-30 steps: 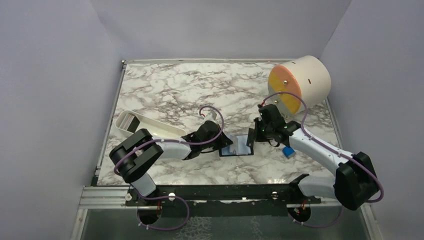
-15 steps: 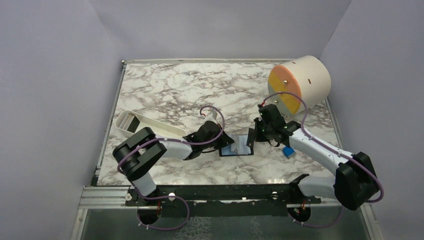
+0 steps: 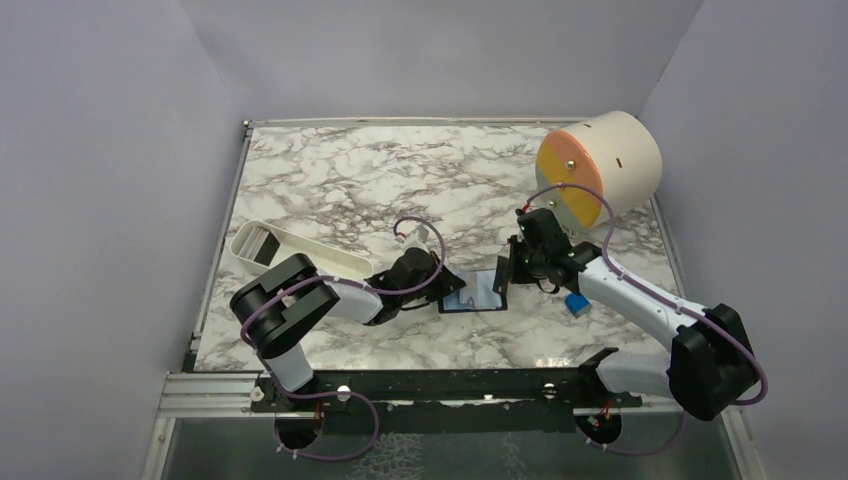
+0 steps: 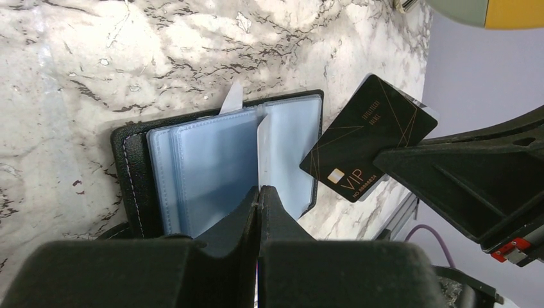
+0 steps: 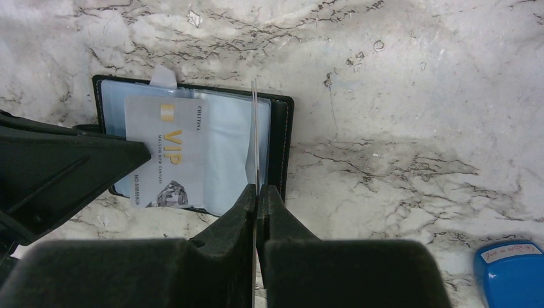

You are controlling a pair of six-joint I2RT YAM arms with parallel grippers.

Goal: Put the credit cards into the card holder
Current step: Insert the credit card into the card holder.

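Two cards are up off the surface (image 3: 330, 180) right now, one per arm. The pale grey VIP card (image 5: 168, 154) is pinched in the left end effector (image 4: 258, 192), fingers squeezed together on its lower edge. It hangs over the card holder (image 5: 224, 128) on the page nearest the left arm, and I can't tell if it's actually touching the sleeves. The black VIP card (image 4: 369, 138) is clamped the same way in the right end effector (image 5: 256, 191), held right at the holder's opposite edge. The card holder itself lies open and flat on the marble between the two arms, light blue sleeves facing up. A small blue block (image 3: 576, 302) sits just beside the right arm. The white tray (image 3: 290, 250) is well off to the left, and a big cream drum (image 3: 610, 160) is in the far right corner.
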